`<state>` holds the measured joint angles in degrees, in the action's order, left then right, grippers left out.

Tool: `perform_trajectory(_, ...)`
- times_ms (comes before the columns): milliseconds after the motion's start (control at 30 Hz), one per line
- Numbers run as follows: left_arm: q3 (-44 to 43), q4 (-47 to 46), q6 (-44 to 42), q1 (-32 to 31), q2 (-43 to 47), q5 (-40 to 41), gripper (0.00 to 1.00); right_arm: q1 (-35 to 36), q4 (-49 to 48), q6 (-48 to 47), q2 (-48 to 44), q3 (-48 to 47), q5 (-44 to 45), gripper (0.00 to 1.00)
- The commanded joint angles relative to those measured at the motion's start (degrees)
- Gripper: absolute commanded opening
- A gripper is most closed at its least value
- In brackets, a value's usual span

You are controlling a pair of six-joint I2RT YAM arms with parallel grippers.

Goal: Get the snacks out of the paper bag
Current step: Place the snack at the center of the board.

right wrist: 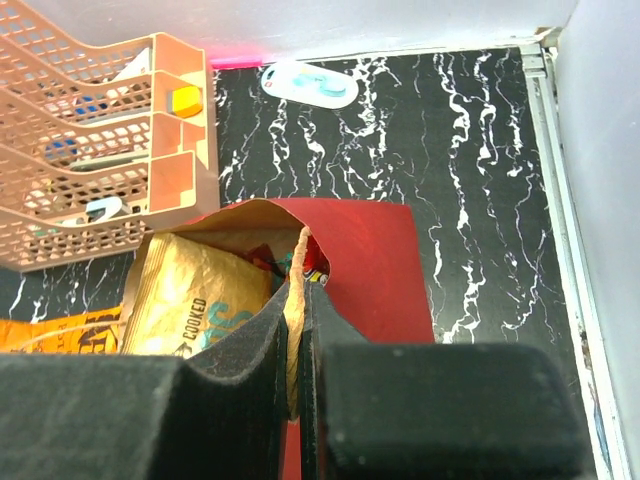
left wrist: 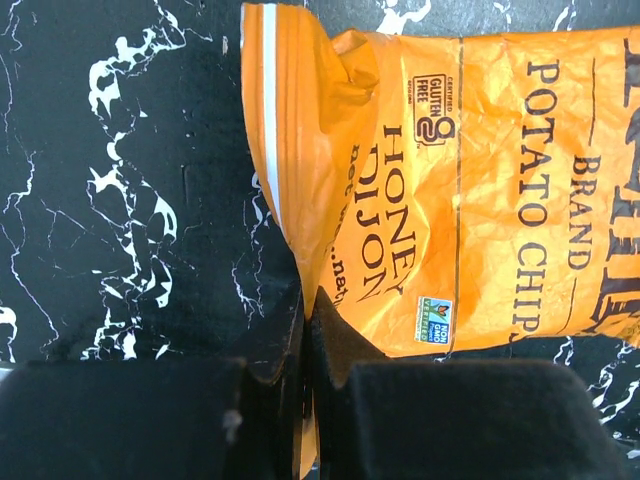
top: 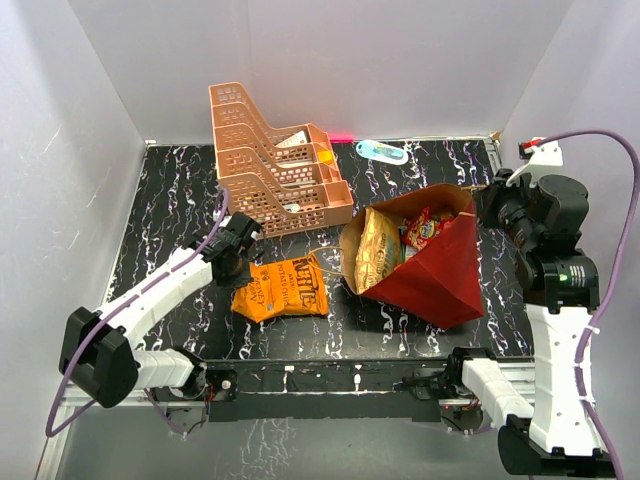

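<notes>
The big orange chip bag [top: 283,287] lies flat on the black marbled table, left of the paper bag. My left gripper [top: 238,270] is shut on its left edge; in the left wrist view the crinkled foil edge [left wrist: 300,160] runs between the closed fingers [left wrist: 345,335]. The red paper bag [top: 432,268] lies on its side with its mouth facing left. A tan-gold chip bag [top: 378,250] pokes out of it, with small red packets [top: 424,230] behind. My right gripper [top: 487,205] is shut on the bag's twisted tan handle at its far right corner.
A peach tiered rack [top: 275,165] stands at the back, just left of the paper bag's mouth. A small blue-green bottle [top: 383,151] lies by the back wall. White walls close in the table on the left, back and right.
</notes>
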<state>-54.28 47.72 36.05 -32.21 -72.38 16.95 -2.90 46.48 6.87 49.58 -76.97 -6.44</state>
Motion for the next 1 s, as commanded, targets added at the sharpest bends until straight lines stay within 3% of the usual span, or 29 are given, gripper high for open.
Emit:
perform_trajectory(0, 1.1, -1.4, 1.1, 1.5, -0.2, 2.7, 0.0, 0.0, -7.5, -4.4, -4.8, 1.1, -6.3, 0.07)
perform_trajectory(100, 1.2, -0.7, 2.5, 3.0, -0.8, 4.9, 0.09, 0.1, -9.7, -5.8, -6.6, 2.9, -11.3, 0.08)
perform_trajectory(233, -0.3, 2.6, 5.7, 4.5, 0.9, 6.1, 0.29, 1.7, -11.0, -6.4, -7.7, 3.8, -19.7, 0.07)
perform_trajectory(333, -1.9, 1.7, 3.9, 4.6, 6.6, 2.2, 0.5, 2.4, -10.8, -6.1, -8.7, 4.8, -19.7, 0.07)
perform_trajectory(433, -5.0, -2.7, 0.4, 4.5, 11.8, -7.6, 0.66, 2.4, -10.4, -5.8, -9.6, 6.1, -16.4, 0.07)
perform_trajectory(533, -6.1, -11.2, 0.2, 4.4, 15.6, -21.4, 0.79, 2.5, -10.5, -5.2, -9.4, 6.7, -15.3, 0.07)
perform_trajectory(600, -6.0, -18.1, 1.3, 4.2, 15.5, -32.1, 0.93, 2.4, -10.5, -4.7, -8.5, 6.2, -15.9, 0.07)
perform_trajectory(733, -4.4, -26.8, 6.1, 1.4, 10.5, -39.2, 0.95, 2.4, -10.6, -3.9, -7.9, 4.6, -16.9, 0.07)
perform_trajectory(967, -4.6, -32.8, 4.3, -7.5, -0.2, -31.7, 0.96, 2.4, -9.6, -3.9, -7.9, 3.8, -16.2, 0.07)
